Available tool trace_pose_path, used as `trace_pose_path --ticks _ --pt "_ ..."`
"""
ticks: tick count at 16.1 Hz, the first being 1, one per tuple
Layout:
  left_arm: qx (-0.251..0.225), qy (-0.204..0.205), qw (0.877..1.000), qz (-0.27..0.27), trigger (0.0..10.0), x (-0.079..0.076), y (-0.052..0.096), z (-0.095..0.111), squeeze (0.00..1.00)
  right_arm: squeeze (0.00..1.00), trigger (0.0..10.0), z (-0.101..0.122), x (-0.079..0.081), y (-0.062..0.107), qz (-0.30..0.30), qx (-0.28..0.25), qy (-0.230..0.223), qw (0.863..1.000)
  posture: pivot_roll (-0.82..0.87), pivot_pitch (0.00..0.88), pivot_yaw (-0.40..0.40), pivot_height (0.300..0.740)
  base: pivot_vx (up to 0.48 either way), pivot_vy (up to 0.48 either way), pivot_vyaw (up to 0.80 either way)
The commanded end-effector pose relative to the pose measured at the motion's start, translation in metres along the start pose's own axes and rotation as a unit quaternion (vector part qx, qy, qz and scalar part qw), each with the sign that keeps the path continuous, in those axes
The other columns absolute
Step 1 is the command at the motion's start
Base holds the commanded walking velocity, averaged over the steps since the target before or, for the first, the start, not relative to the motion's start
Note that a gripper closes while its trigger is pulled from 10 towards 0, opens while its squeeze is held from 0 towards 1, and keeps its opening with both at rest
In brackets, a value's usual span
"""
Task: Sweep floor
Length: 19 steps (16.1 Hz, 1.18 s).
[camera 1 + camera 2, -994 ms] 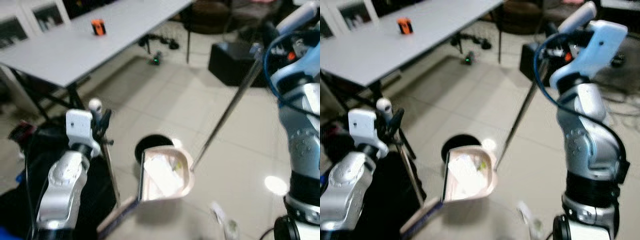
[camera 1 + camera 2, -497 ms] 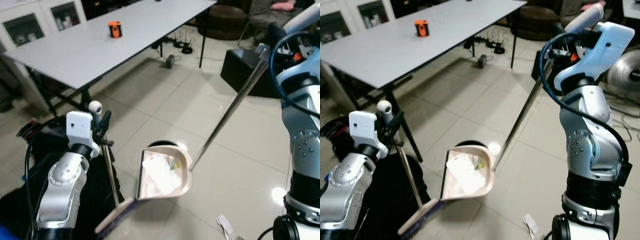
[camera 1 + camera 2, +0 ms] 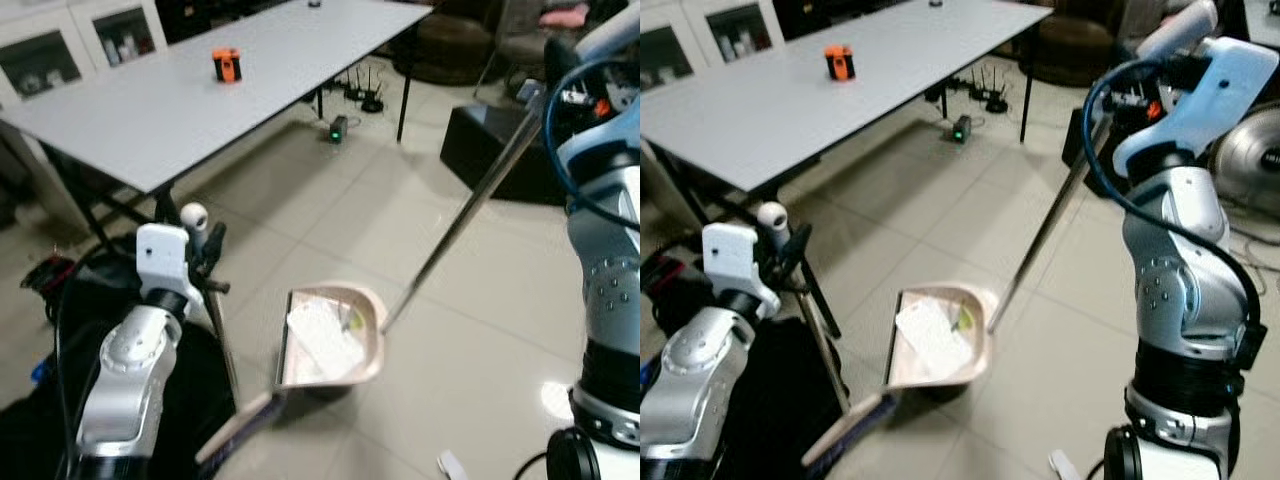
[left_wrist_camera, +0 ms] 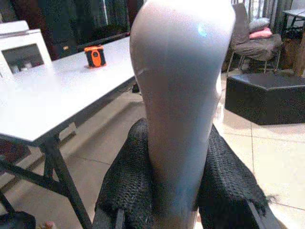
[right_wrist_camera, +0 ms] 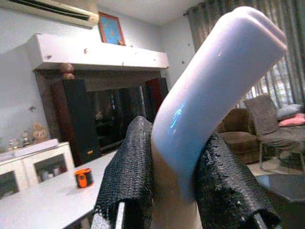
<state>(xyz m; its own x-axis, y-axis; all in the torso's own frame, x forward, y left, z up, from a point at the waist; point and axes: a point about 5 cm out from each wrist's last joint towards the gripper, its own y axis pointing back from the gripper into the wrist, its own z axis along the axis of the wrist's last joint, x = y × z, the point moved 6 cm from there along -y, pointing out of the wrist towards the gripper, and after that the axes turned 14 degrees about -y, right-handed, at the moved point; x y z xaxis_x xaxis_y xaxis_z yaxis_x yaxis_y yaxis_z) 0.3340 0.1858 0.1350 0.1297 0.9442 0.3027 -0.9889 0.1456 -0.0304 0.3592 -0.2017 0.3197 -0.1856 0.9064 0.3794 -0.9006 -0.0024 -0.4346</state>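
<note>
My right gripper (image 5: 174, 191) is raised, jaws clamping the dustpan (image 3: 330, 340) handle; left gripper (image 4: 178, 200) grips the broom (image 3: 222, 350); paper fills the pan.

At centre frame we hold a pink dustpan (image 3: 940, 345) loaded with paper scraps (image 3: 928, 334), our broom (image 3: 845, 427) at lower left below the grey desk (image 3: 790, 95).

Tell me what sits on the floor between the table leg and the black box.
Bare tile; a small device with a green light lies under the table, left of the box, in the right eye view.
</note>
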Motion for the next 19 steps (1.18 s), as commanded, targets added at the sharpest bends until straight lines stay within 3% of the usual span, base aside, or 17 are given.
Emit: trace_pose_path --ticks 1,11,19 --pt "-0.022 0.013 1.0 -0.004 10.0 -0.005 -0.003 0.012 0.0 0.0 10.0 0.018 -0.004 0.0 -0.005 -0.035 0.003 0.999 0.01 0.0 0.053 0.74 0.0 0.0 0.0" --pt "-0.019 0.015 1.0 0.003 10.0 -0.005 -0.005 0.013 0.0 0.0 10.0 0.018 -0.002 -0.008 -0.005 -0.053 0.005 0.999 0.02 0.0 0.05 0.74 0.0 0.0 0.0" --pt "-0.011 0.006 1.0 0.006 10.0 -0.001 0.0 0.01 0.0 0.0 10.0 0.001 0.043 -0.019 0.085 -0.08 0.085 0.99 0.04 0.0 0.048 0.74 0.0 0.0 0.0"
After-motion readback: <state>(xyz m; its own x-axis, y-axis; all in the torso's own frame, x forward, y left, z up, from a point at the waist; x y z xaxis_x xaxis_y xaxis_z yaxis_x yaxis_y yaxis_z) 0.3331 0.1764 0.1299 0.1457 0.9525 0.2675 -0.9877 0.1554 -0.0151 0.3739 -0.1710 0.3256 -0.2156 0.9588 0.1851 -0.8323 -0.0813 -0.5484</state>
